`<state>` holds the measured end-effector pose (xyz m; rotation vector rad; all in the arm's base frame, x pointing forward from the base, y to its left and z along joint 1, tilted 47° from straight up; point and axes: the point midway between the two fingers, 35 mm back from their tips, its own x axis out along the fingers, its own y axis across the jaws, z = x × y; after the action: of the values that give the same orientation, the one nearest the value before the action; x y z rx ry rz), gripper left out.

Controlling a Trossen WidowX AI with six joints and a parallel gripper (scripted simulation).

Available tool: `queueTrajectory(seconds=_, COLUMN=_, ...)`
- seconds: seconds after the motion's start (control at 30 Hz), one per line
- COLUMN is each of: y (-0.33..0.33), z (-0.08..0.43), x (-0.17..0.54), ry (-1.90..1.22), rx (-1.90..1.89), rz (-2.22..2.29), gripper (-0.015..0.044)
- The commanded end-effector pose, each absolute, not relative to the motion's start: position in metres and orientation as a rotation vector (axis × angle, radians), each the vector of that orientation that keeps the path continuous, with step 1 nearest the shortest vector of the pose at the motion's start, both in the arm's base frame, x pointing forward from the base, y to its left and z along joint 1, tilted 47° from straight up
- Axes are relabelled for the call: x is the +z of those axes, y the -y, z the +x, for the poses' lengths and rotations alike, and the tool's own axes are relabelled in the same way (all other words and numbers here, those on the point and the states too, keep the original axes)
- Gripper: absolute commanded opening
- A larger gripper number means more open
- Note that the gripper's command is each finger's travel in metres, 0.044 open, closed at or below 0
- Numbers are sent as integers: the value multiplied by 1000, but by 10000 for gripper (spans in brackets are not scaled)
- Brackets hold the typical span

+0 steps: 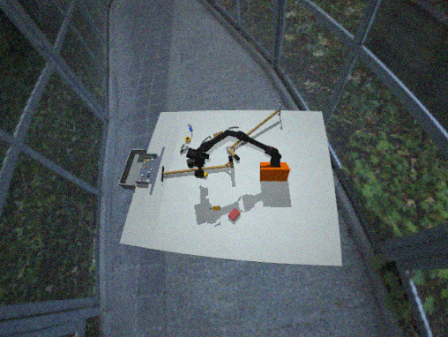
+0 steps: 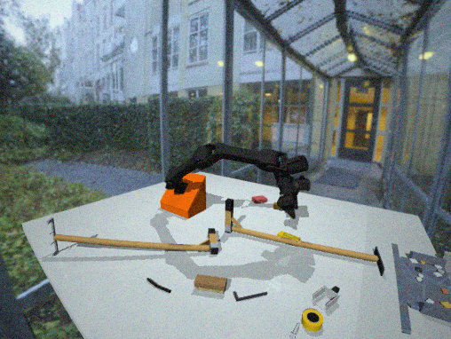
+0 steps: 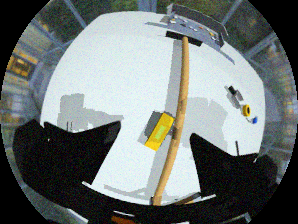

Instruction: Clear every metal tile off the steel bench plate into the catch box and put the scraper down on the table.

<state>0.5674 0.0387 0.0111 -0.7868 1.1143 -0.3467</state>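
- Fingers open, empty, over the handle; I judge I'm lining up a grasp.
- Long wooden-handled scraper, black blade: on worktop, blade toward 12 o'clock in wrist view, facing tile-strewn grey steel plate; suits pushing into grey catch box beyond.
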Motion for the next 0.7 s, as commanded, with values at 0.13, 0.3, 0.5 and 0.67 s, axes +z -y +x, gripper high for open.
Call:
queueTrajectory(seconds=0.13, y=-48, z=558, x=29, ry=-1094, rx=-336, rz=-783, gripper=440)
queueTrajectory(seconds=0.3, y=-52, z=549, x=40, ry=-1086, rx=-333, rz=-785, gripper=440)
queueTrajectory(seconds=0.5, y=-55, z=538, x=52, ry=-1076, rx=-329, rz=-787, gripper=440)
queueTrajectory(seconds=0.67, y=-58, z=528, x=62, ry=-1067, rx=-326, rz=-788, gripper=440)
